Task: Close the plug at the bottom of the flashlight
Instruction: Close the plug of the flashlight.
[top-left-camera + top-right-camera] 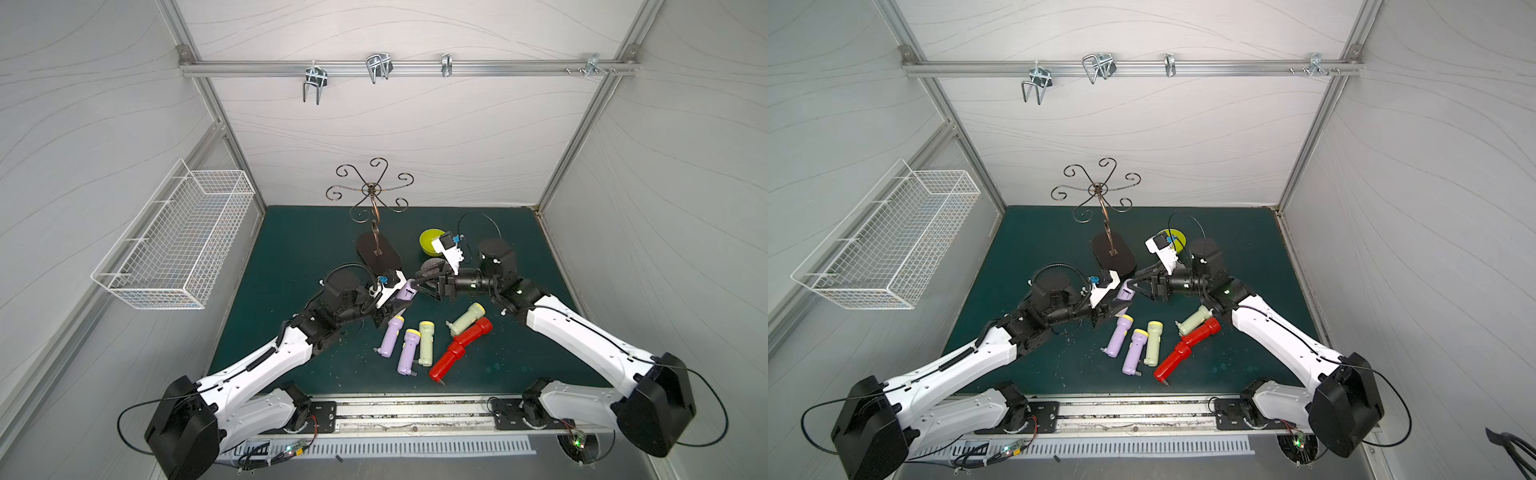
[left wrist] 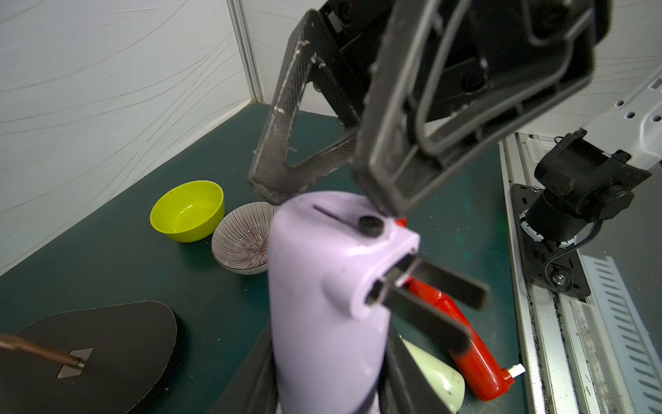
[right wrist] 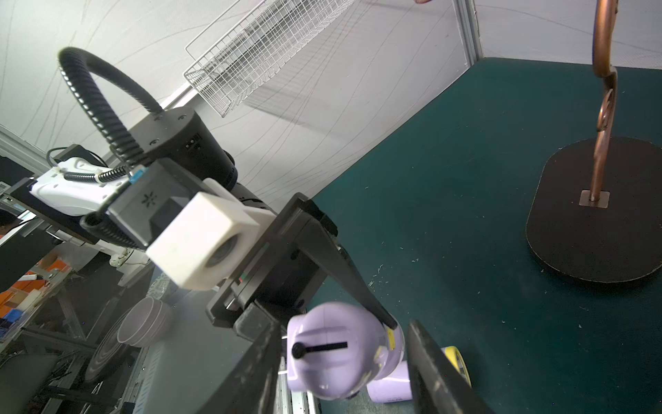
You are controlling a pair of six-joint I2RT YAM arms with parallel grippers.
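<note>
Left gripper point(image 1: 401, 301) clamps an upright flashlight point(image 2: 322, 304), plug point(image 2: 430, 290) sticking out; right gripper point(image 1: 416, 279) fingers stand apart around its top end.

The far-left stretch of the bench point(image 1: 291, 249) lies bare, and so does its near-right corner between the lying flashlights point(image 1: 426, 343) and the right arm. Mid-bench is crowded: the left gripper point(image 1: 400, 300) and right gripper point(image 1: 418, 286) meet around a raised purple flashlight point(image 1: 406, 292). Just behind them stand a hook stand point(image 1: 379, 257), a striped bowl point(image 2: 243, 247) and a yellow-green bowl point(image 1: 426, 245). A wire basket point(image 1: 178, 245) juts from the left wall.
</note>
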